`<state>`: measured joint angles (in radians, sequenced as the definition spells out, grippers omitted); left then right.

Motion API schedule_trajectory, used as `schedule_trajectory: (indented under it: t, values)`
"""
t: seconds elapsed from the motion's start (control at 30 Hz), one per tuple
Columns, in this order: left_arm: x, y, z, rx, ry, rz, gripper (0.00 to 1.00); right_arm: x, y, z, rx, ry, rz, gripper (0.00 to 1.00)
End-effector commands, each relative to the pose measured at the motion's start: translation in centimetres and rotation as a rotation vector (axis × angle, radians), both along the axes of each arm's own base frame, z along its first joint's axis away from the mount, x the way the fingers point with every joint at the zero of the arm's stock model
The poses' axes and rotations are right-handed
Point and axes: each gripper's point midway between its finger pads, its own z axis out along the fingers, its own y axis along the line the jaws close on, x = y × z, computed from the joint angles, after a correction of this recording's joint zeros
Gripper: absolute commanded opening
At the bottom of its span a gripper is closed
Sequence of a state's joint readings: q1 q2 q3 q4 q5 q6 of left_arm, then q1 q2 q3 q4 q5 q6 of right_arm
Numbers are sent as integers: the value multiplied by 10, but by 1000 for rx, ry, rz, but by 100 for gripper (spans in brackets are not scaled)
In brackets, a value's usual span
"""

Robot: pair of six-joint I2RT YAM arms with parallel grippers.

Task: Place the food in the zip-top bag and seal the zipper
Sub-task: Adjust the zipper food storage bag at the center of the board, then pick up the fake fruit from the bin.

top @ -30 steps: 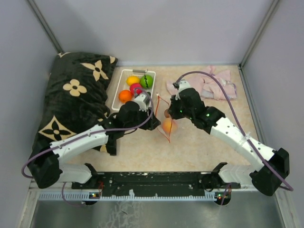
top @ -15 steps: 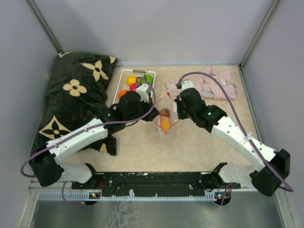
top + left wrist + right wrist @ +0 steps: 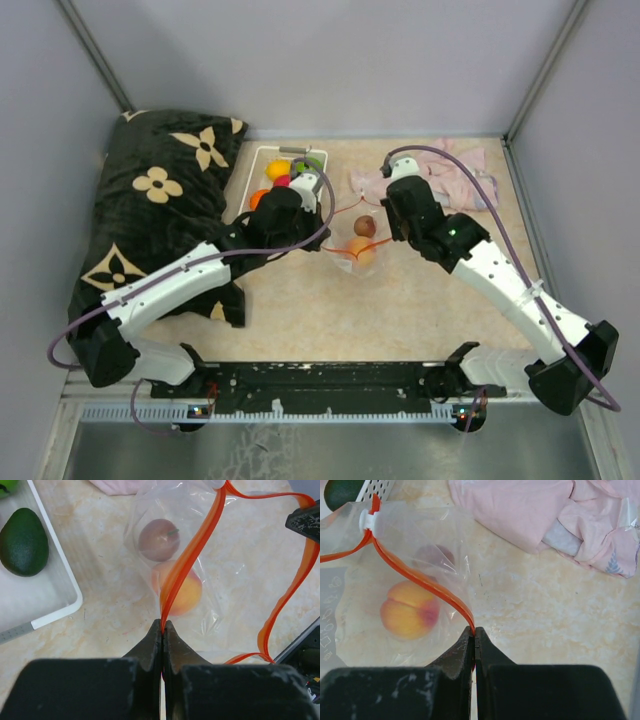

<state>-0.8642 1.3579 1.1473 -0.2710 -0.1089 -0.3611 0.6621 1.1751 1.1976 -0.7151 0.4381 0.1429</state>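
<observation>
My left tool [image 3: 163, 625] and right tool [image 3: 474, 630] are each clamped tight on the zipper [image 3: 192, 555], holding the zip-top bag [image 3: 145, 505] at the centre of the top view with its mouth spread into a loop. Only a peach [image 3: 192, 594] and a brown fruit [image 3: 159, 540] are inside, and the rest of the food, such as the dark green piece [image 3: 23, 541], lies in the white basket [image 3: 60, 555] at upper left. I judge sealing premature, so I should draw the strip apart gently and level so nothing rolls out, then free one tool to fetch more.
</observation>
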Motion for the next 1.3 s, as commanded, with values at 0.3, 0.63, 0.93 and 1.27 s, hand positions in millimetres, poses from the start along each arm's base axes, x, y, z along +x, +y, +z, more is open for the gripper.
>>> schedule_trajectory:
  t: [0.3, 0.63, 0.93, 1.27]
  values:
    - [-4, -25, 10, -82, -21, -94, 27, 7, 29, 10, 153, -32, 65, 0]
    - [-1, -16, 42, -141, -87, -77, 55, 13, 37, 23, 193, -51, 68, 0]
    - [32, 27, 48, -141, -135, 40, 68, 15, 37, 25, 185, -52, 67, 0]
    - [93, 58, -21, -74, -8, 139, 76, 18, 20, 38, 110, -75, 17, 0]
